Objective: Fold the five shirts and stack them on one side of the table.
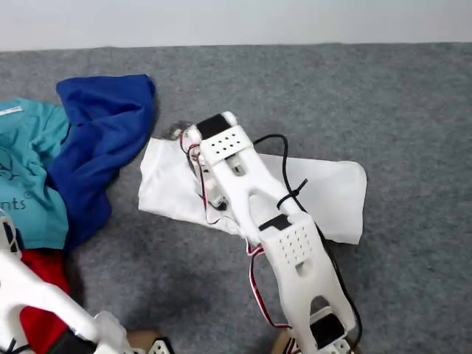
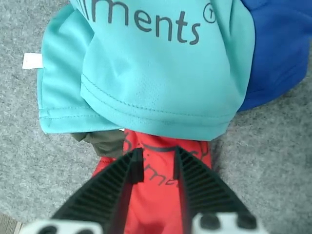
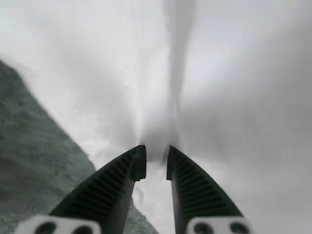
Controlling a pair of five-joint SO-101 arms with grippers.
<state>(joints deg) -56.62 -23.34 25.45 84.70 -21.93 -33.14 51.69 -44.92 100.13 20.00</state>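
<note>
Folding the white shirt (image 1: 332, 193): our right gripper (image 3: 155, 157), jaws almost closed, seems to pinch a ridge of its cloth at its tips; next we must carry that edge across. Our left gripper (image 2: 156, 165) hangs slightly open above the red shirt (image 2: 155, 209).

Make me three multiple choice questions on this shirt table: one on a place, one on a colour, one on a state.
1. The white shirt lies: A in a basket; B in the middle, under the right arm; C on a chair.
2. The shirt overlapping the red shirt is: A teal; B white; C yellow.
3. The right gripper is: A wide open; B holding blue cloth; C pinching white cloth.
Answers: B, the arm stretches over it; A, the teal shirt covers the red; C, a crease rises from its tips.
</note>
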